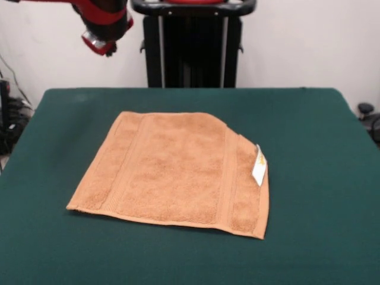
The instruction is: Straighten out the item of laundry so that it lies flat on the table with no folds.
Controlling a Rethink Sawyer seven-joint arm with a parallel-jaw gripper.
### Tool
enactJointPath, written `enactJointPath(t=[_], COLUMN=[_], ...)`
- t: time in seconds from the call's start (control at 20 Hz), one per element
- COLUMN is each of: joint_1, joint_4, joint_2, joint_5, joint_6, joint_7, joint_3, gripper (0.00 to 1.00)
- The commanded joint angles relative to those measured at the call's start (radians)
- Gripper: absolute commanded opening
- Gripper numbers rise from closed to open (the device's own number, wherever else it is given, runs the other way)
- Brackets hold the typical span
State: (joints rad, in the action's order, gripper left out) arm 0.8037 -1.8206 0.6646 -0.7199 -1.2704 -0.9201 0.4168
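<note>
The item of laundry (pixel 178 169), a tan-orange terry towel, lies spread on the dark green table (pixel 314 130), a little left of centre. Woven border bands run near its left and right ends. A small white tag (pixel 259 165) sticks up at the right edge. The far right corner is turned in, leaving a slanted edge there; the other three corners lie out flat. The red and black arm hangs high at the top left, its gripper (pixel 102 43) well above the table and behind the towel's far left corner, touching nothing.
The black pedestal (pixel 193 44) stands behind the table's far edge at centre. Cables and dark gear (pixel 9 119) sit off the table's left side, and a dark object (pixel 367 113) off the right. Green cloth shows all round the towel.
</note>
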Motion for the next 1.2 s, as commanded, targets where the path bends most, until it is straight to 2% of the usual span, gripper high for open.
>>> enactJointPath(t=[0.05, 0.35, 0.55, 0.95, 1.2], joint_1=[-0.005, 0.004, -0.009, -0.058, -0.111], joint_4=[-0.051, -0.012, 0.036, 0.118, 0.192], joint_2=[0.023, 0.002, -0.028, -0.100, -0.154], joint_5=[0.105, 0.124, 0.096, 0.059, 0.064], joint_6=[0.066, 0.148, 0.220, 0.346, 0.366], joint_7=[0.278, 0.221, 0.166, 0.077, 0.032], joint_3=[0.248, 0.321, 0.340, 0.332, 0.300], gripper=[0.00, 0.00, 0.00, 0.00, 0.00])
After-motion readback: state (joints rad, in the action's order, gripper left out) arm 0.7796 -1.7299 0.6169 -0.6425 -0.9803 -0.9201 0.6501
